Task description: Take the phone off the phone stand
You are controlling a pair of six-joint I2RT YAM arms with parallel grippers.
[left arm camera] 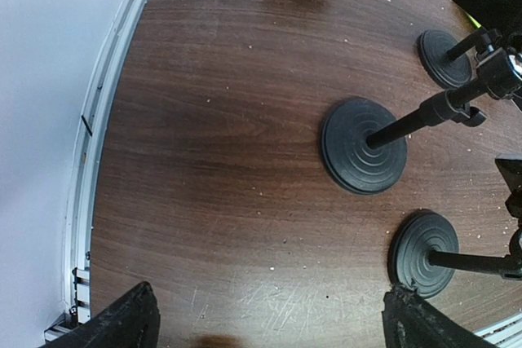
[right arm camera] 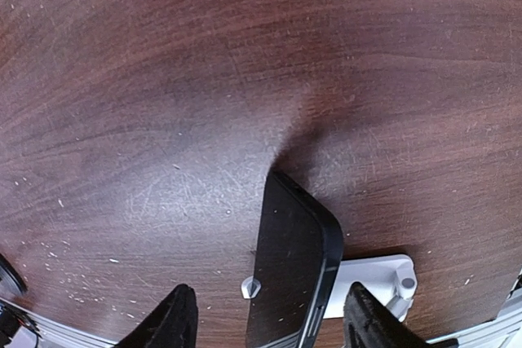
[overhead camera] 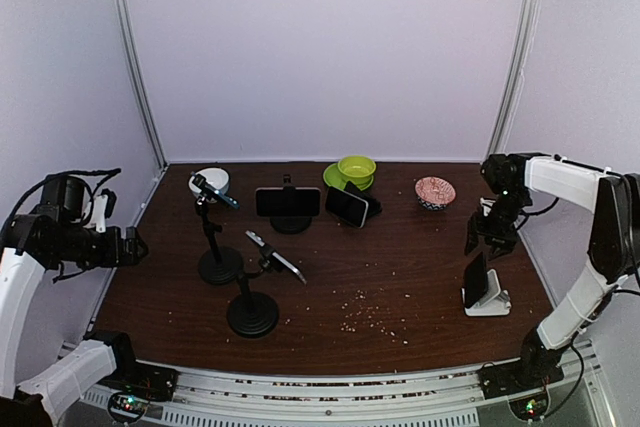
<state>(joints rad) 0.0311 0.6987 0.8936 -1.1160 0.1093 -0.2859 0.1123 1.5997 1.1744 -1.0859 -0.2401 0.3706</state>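
Far to the left of the white phone stand [overhead camera: 490,304], the left claw [overhead camera: 135,245] hangs over the left edge of the desk [overhead camera: 400,267]. Its fingers [left arm camera: 122,323] are spread wide apart, gripping nothing and touching nothing. Between that claw and the white stand, three black pole stands [overhead camera: 252,315] rest on round bases, each carrying a device.

The dark phone [overhead camera: 476,279] sits in the white stand, propped nearly upright, on the desk's right side. Directly over the stand, the right claw [right arm camera: 269,319] points down with its jaws partly apart, one finger [right arm camera: 175,315] on each side of the phone's top end. There is clear space between the phone and that finger. The other finger lies just beside the phone's edge, and I cannot tell whether they touch. The claw has not clamped the phone.
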